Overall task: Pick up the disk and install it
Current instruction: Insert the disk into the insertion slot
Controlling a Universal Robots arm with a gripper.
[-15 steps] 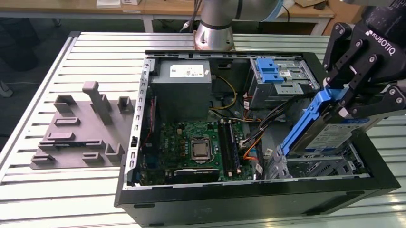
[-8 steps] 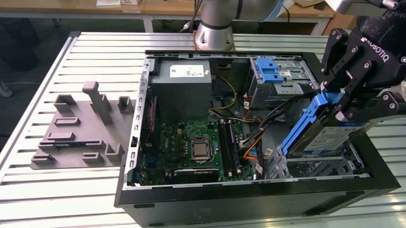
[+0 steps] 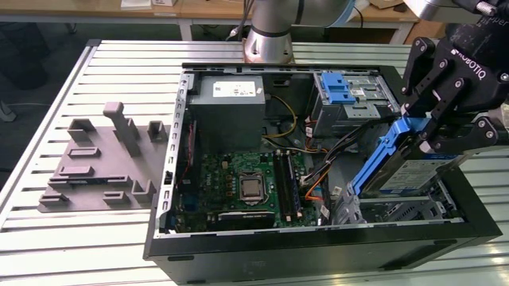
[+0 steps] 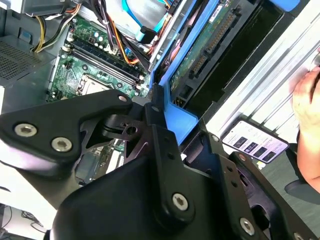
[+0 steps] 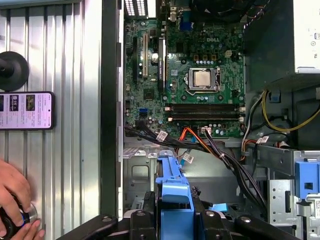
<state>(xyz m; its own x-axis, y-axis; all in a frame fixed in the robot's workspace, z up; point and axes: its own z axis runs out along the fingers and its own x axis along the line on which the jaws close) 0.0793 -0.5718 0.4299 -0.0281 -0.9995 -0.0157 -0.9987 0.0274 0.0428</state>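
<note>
- A slatted metal table (image 3: 119,71) is being used as the work surface, with an open computer case (image 3: 318,238) lying on it.
- The gripper (image 3: 433,134) is being shown clenched on the disk (image 3: 409,173), its fingers pressed against either side of the blue carrier (image 3: 382,158).
- The disk is being held on edge and tilted over the drive bay in the case corner at the exterior view's right, its lower end already between the case walls.
- It is being judged stiff, fairly heavy and sensitive to shock. The bare metal faces look slippery, so the plastic carrier rails are being judged the safest hold, clear of the connector edge.
- A white-and-blue label is being carried on the disk and a white sticker on the grey box (image 3: 230,98). Their print is not being read out.
- Further out, the motherboard (image 3: 238,185) and a silver cage (image 3: 350,95) are being passed. In the first wrist view, a phone (image 5: 25,110) and a person's hand (image 5: 15,192) are being seen on the table.
</note>
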